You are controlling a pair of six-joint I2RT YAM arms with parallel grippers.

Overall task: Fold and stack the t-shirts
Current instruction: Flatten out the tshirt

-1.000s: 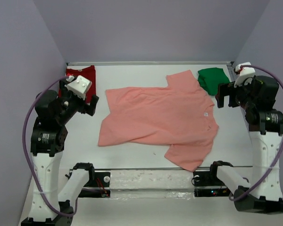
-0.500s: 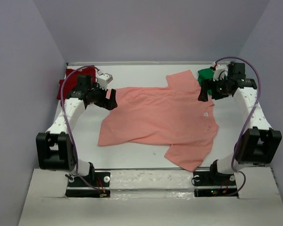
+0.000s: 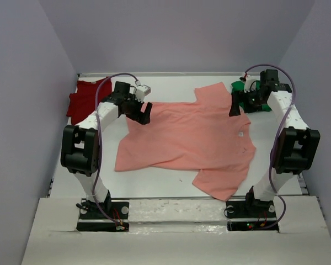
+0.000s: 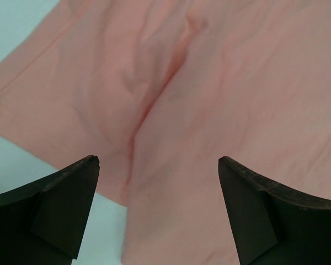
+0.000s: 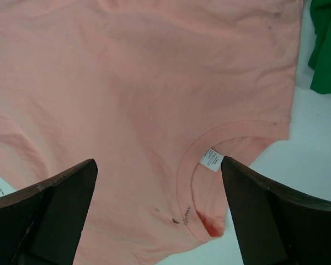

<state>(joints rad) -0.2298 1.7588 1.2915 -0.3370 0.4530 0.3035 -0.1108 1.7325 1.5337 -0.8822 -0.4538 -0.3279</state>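
Your left gripper (image 3: 145, 112) hangs spread wide over the salmon-pink shirt (image 3: 187, 138) at its far-left hem corner. Your right gripper (image 3: 233, 109), released too, hovers over the collar edge. The dark red shirt (image 3: 85, 99) lies in the far-left corner, the green shirt (image 5: 328, 55) far right. White table (image 3: 171, 179) borders the near hem.

Top external sat high behind the arm bases, tilted down and forward, taking in the whole table (image 3: 154, 182) from afar. Left wrist cam looked down past the left gripper (image 4: 157, 160), close over the salmon-pink shirt (image 3: 187, 135) near its edge. Right wrist cam looked down past the right gripper (image 5: 157, 161), close over that shirt's collar (image 5: 182, 193), green shirt (image 5: 325, 49) at frame edge. All three views shared the salmon-pink shirt.
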